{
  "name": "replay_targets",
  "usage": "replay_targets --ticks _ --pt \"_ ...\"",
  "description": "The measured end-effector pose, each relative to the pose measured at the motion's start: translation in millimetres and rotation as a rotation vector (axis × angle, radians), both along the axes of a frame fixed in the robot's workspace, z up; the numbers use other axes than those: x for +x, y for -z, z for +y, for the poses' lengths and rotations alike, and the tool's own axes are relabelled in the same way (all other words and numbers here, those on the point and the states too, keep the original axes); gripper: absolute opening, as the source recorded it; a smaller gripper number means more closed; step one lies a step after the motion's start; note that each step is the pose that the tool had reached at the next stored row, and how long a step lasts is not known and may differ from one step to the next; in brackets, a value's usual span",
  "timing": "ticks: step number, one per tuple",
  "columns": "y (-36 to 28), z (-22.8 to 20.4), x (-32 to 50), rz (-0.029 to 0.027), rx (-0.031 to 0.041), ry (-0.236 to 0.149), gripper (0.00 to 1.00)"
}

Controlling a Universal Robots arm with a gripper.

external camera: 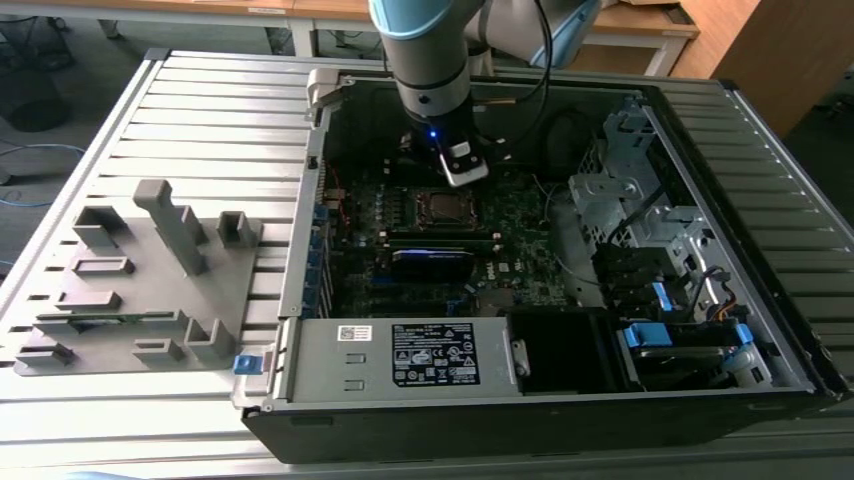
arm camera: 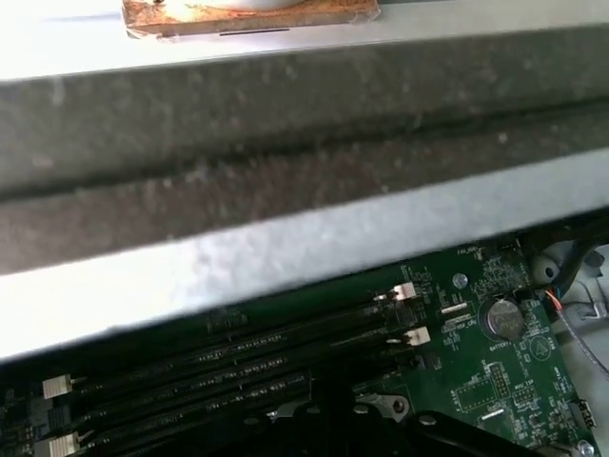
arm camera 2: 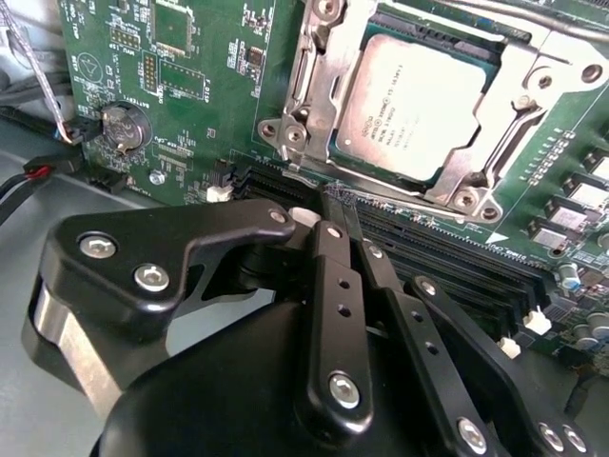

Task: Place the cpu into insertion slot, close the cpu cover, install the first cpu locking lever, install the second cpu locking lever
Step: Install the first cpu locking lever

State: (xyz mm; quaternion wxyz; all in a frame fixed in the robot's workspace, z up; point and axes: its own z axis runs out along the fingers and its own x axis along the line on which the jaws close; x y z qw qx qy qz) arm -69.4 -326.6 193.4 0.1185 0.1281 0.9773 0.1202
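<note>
The cpu (arm camera 2: 414, 105), a square silver-topped chip, lies flat in the insertion slot (arm camera 2: 438, 27) on the green motherboard. The silvery cpu cover (arm camera 2: 314, 95) is folded down around it as a frame. My gripper (arm camera 2: 338, 202) is shut with nothing between its black fingers. Its tips sit at the cover's edge on the side of the memory slots (arm camera 2: 447, 248), where a thin metal lever runs; I cannot tell whether they touch it. In the exterior view my gripper (external camera: 463, 178) hangs inside the open case, just behind the cpu (external camera: 439, 206).
A coin battery (arm camera 2: 122, 124) and loose cables lie off to one side of the board. The case wall (arm camera: 285, 190) stands close behind the arm. A drive cage (external camera: 627, 190) is at the exterior view's right, a power supply (external camera: 400, 355) in front, a grey parts fixture (external camera: 134, 280) outside on the left.
</note>
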Motion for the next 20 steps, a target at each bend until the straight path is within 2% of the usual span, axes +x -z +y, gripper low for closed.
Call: replay_targets --ticks 12,17,20 --pt "2.1 -5.4 0.0 -0.0016 -0.0037 -0.001 0.11" --pt "1.7 -5.8 0.0 -0.0014 -0.0044 -0.002 0.11" --pt "-1.0 -5.7 0.0 -0.0015 -0.0043 -0.002 0.11"
